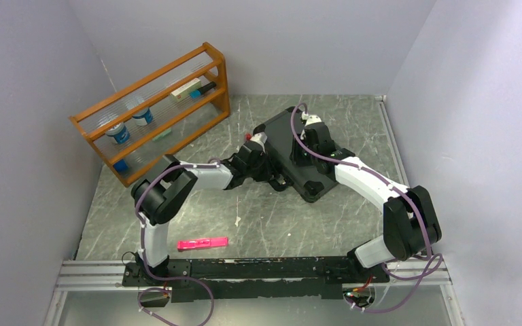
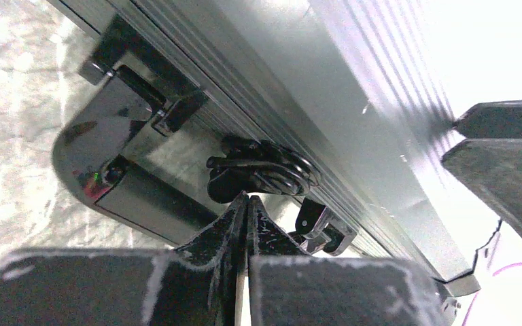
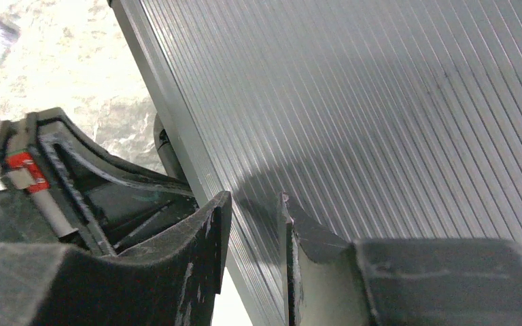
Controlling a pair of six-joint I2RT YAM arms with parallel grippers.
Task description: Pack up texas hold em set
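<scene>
At latch point(image 2: 265, 170) on closed case point(image 1: 316, 185), L gripper point(image 2: 246, 204) pressed together, R gripper point(image 3: 255, 204) spread over lid point(image 3: 380, 102).

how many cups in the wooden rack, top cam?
2 for sure, both clear with blue bands, in the wooden rack: left cup and right cup side by side. A blue item lower down may be a third; too small to tell.

Black ribbed case point(image 1: 309, 178), pink marker point(image 1: 202, 243) — grey-veined table point(image 1: 279, 224)

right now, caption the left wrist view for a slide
left claw, shut, its tip at the latch of the case
</scene>
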